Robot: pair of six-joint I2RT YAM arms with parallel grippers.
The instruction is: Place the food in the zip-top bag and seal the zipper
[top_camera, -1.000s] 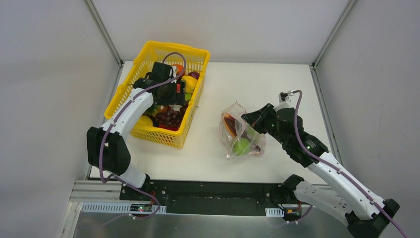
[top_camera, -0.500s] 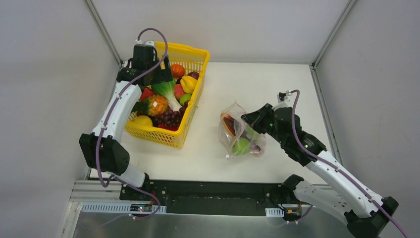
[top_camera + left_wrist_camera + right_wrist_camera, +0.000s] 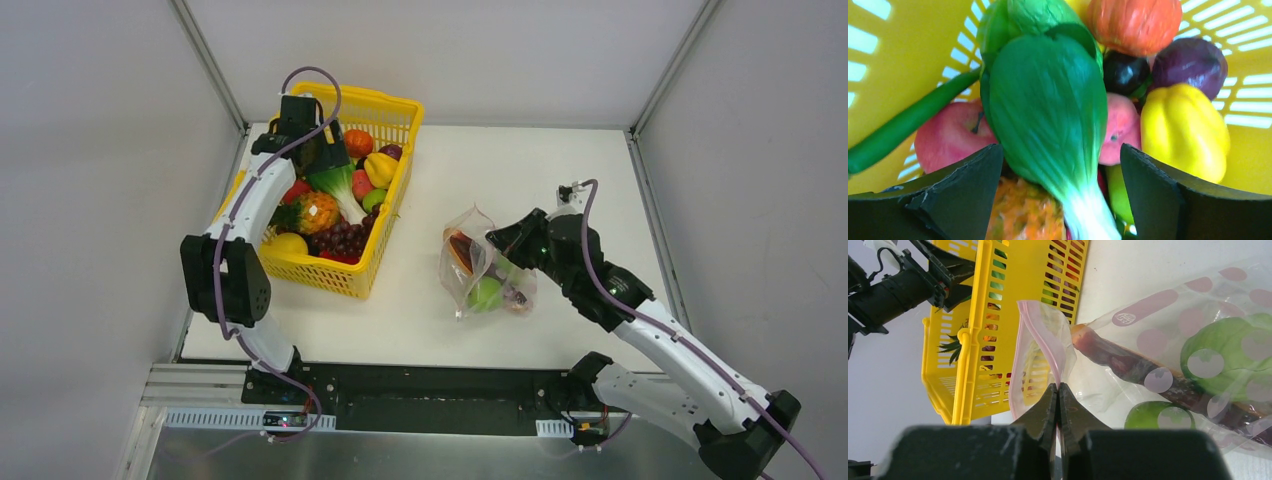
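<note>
Left jaws stand apart over the basket [image 3: 878,100], the greens [image 3: 1048,110] between them, long axis running 12 to 6. Right jaws are clamped on the zipper [image 3: 1042,342], holding the bag [image 3: 470,265] at the basket's 4 o'clock on the bench [image 3: 520,170].

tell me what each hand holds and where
Right hand pinches the zip-top bag at its pink zipper strip; left hand, open above the leafy green, holds nothing.

Losing the pineapple [image 3: 1020,211] to blur at the left wrist view's bottom edge, behind the leafy greens [image 3: 1048,110]. Cutting off the zip-top bag [image 3: 1148,305] at the right wrist view's right edge. Hiding the far corner of the yellow basket [image 3: 340,275] beneath the left gripper [image 3: 322,158].
</note>
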